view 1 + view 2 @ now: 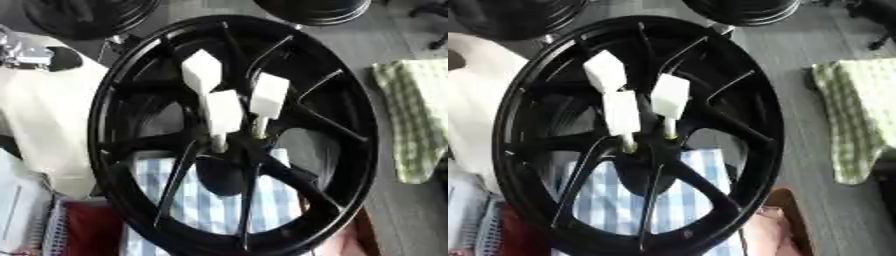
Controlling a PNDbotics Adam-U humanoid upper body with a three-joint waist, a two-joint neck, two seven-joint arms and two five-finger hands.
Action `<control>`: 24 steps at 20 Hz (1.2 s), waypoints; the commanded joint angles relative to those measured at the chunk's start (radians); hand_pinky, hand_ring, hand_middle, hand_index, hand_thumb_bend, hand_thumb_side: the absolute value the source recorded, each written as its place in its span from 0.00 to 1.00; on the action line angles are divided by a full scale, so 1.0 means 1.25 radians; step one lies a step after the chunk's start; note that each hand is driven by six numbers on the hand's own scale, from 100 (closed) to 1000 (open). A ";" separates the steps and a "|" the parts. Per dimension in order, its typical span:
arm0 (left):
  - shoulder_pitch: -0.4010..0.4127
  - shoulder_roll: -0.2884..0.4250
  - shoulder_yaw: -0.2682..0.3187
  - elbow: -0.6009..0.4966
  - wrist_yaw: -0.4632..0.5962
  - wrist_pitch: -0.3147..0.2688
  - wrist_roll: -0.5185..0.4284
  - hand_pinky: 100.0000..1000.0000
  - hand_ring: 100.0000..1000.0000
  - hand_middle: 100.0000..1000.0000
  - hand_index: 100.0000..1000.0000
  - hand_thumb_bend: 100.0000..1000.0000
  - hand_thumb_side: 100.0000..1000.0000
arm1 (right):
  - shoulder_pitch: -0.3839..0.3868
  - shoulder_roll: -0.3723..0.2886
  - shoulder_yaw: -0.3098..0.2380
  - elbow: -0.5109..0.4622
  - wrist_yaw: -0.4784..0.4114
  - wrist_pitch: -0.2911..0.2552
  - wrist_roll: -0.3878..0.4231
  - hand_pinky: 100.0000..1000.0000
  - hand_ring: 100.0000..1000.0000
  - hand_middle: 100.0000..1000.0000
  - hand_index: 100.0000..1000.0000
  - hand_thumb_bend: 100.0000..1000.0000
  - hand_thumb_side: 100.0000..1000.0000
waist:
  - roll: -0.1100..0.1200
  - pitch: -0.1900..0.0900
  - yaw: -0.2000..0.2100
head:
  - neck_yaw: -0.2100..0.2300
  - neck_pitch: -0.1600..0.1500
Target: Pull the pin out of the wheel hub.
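Three white pins [225,114] stand in the black wheel hub [229,155].

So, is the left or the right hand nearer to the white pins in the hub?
The left hand: it shows at the top left of the left eye view, while the right hand is out of view. The white pins stand in the wheel hub, untouched.

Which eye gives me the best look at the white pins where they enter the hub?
The right eye view: the three white pins show yellowish tips at the hub of the black wheel. The left eye view shows the same pins, their lower ends less distinct against the spokes. Only the left hand is in view.
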 commanded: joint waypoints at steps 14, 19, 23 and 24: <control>-0.051 -0.045 -0.039 0.040 0.082 -0.048 -0.029 0.81 0.78 0.75 0.85 0.39 0.50 | -0.039 0.004 0.017 0.000 0.008 0.008 0.021 0.81 0.63 0.55 0.61 0.00 0.45 | 0.016 0.001 -0.027 | 0.026 -0.038; -0.063 -0.056 -0.032 0.039 0.110 -0.052 -0.029 0.81 0.78 0.75 0.85 0.35 0.44 | -0.051 0.012 0.022 0.001 0.007 0.009 0.025 0.81 0.63 0.55 0.61 0.00 0.45 | 0.020 0.008 -0.039 | 0.034 -0.046; -0.073 -0.067 -0.032 0.042 0.111 -0.055 -0.022 0.81 0.78 0.75 0.84 0.30 0.36 | -0.057 0.017 0.026 -0.001 0.008 0.010 0.029 0.81 0.63 0.55 0.61 0.00 0.45 | 0.020 0.012 -0.047 | 0.037 -0.047; -0.075 -0.070 -0.032 0.045 0.108 -0.056 -0.019 0.81 0.78 0.75 0.84 0.29 0.35 | -0.058 0.019 0.026 -0.001 0.009 0.010 0.030 0.81 0.63 0.55 0.61 0.00 0.45 | 0.021 0.013 -0.049 | 0.039 -0.047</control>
